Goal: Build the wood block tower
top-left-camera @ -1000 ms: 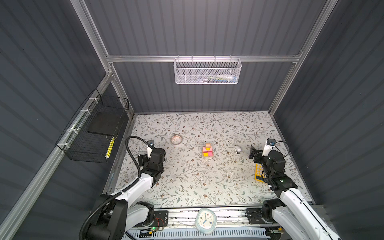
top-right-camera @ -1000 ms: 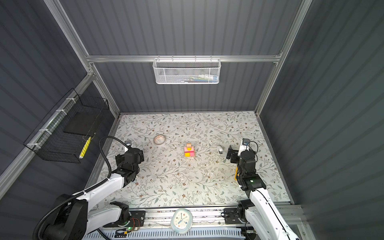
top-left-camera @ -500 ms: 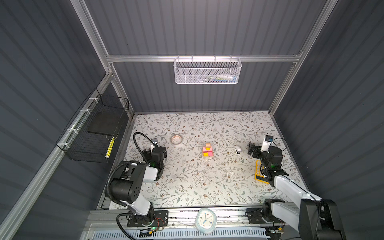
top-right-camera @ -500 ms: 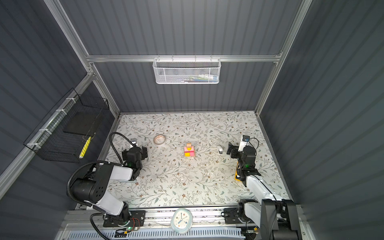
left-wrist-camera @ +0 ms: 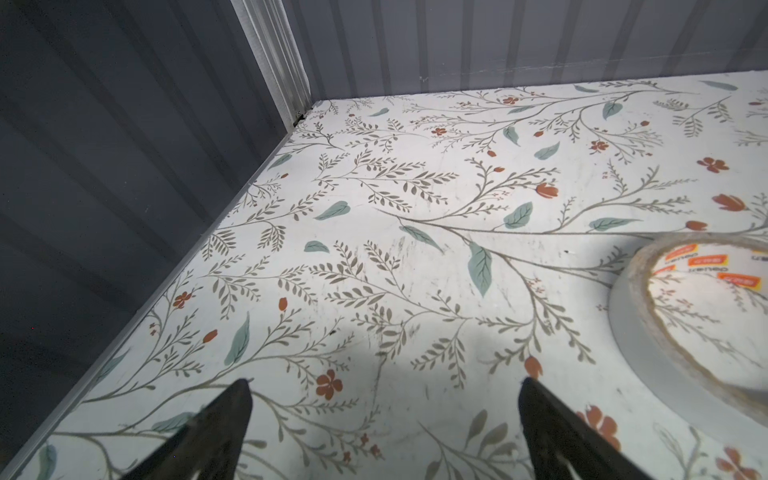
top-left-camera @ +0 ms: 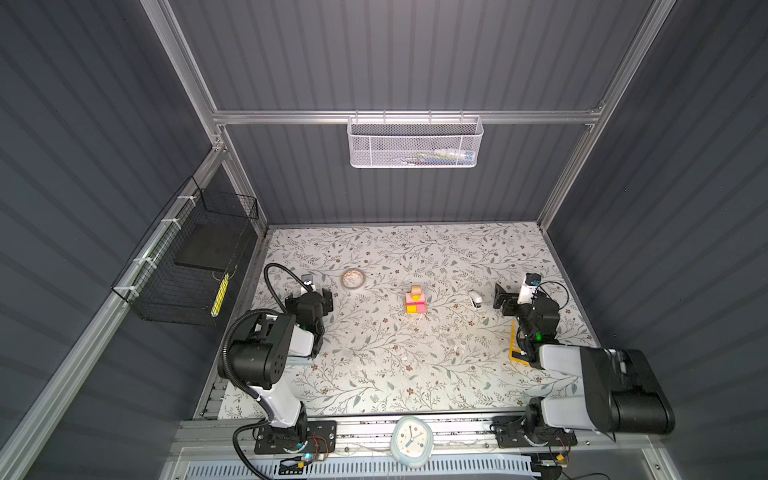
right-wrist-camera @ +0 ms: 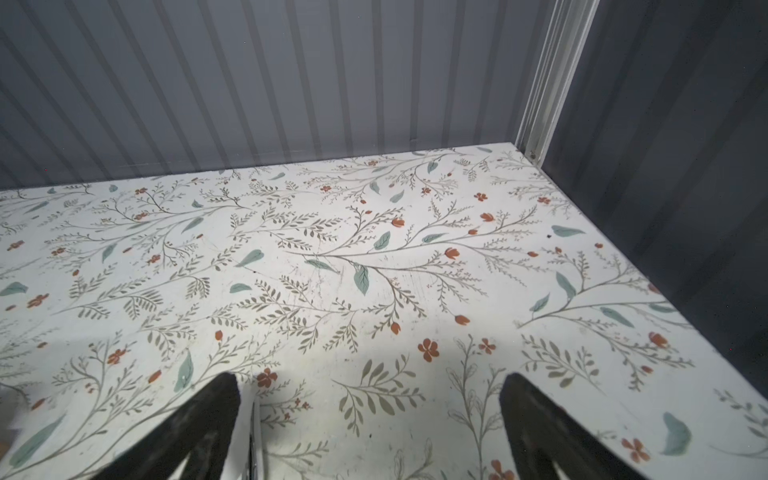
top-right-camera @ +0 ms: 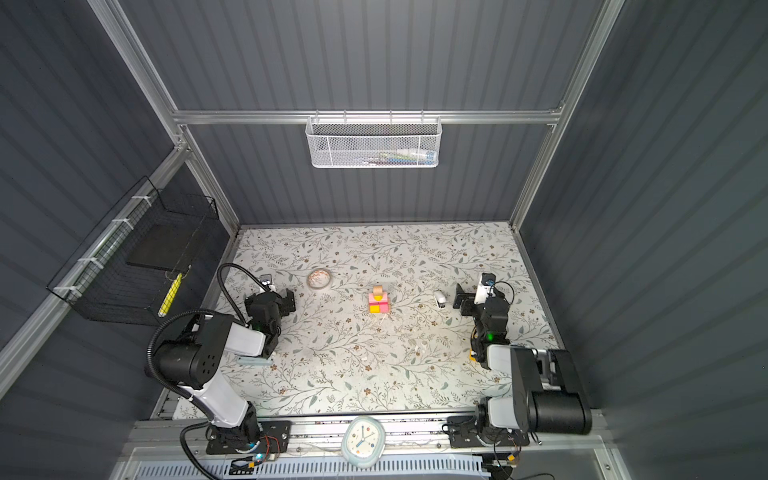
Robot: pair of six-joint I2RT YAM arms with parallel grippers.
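Mid-table, tower (top-left-camera: 414,301) stands stacked with nothing loose around it; left gripper (left-wrist-camera: 384,380) and right gripper (right-wrist-camera: 370,376) sit wide open, empty, well apart from it — build looks done, next is probably just parking both arms.

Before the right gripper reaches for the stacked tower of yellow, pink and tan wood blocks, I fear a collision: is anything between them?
Yes. In both top views a small white stapler lies between the open right gripper and the tower, nearer the gripper. Nothing else visible intervenes.
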